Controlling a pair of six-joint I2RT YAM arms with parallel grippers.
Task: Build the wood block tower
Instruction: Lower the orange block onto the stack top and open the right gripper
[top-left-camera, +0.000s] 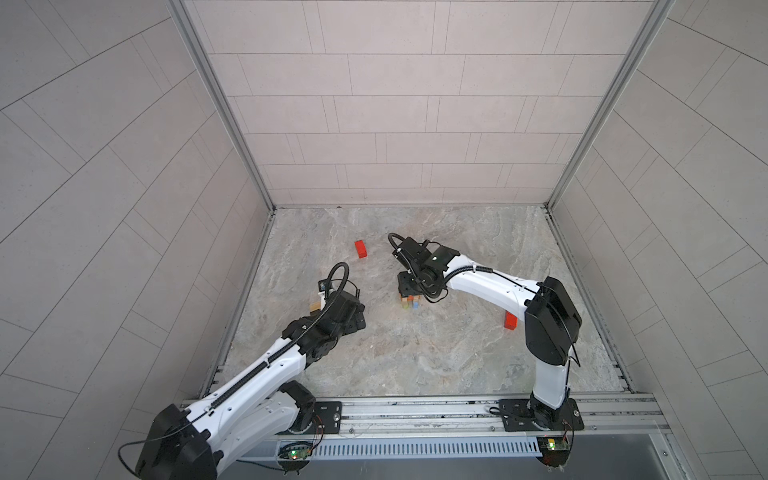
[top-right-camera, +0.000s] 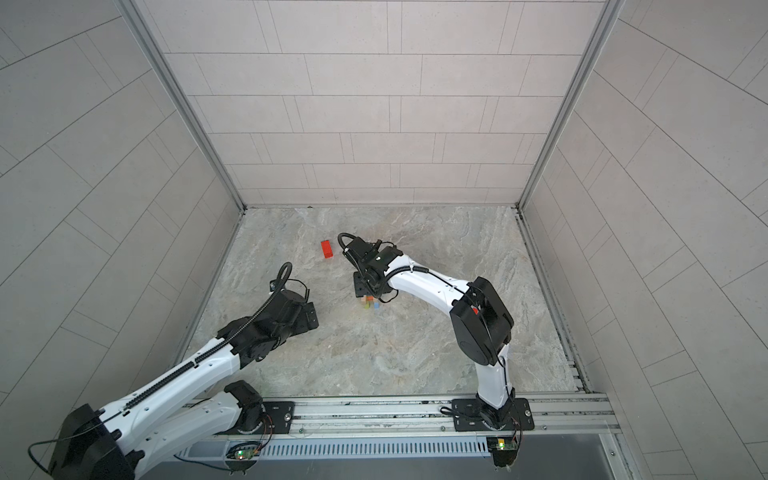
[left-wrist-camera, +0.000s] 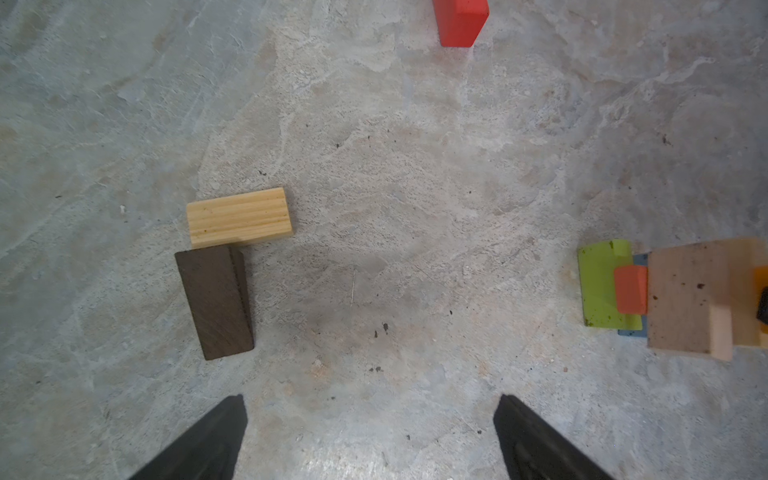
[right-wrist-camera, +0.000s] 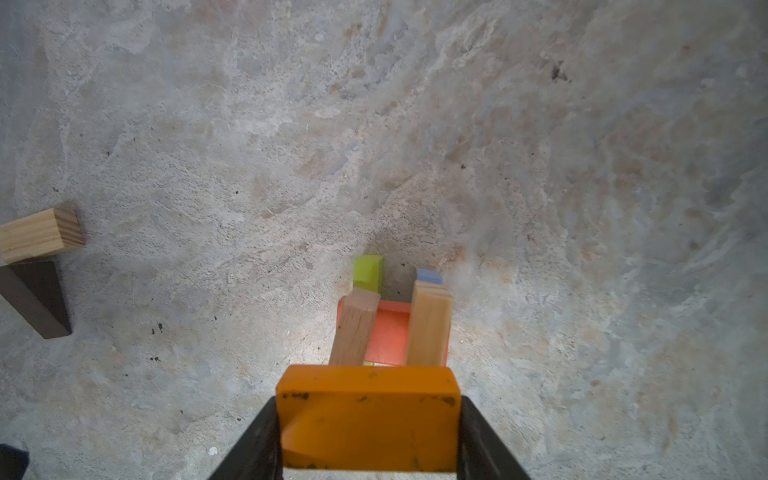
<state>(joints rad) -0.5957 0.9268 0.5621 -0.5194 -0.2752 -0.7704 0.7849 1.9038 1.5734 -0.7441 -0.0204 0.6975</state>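
The orange block (right-wrist-camera: 368, 419) you're pinching in the right gripper (right-wrist-camera: 368, 436) is risking knocking the skewed tan bars (right-wrist-camera: 355, 328) off the tower (right-wrist-camera: 390, 336); the left gripper (left-wrist-camera: 372, 415) is gaping empty.

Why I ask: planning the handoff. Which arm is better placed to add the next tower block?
Right: right gripper holds the orange block at the tower; left gripper hangs open, empty, apart.

Grey tiled walls (top-left-camera: 395, 104) enclose a marbled stone floor (top-left-camera: 415, 353).
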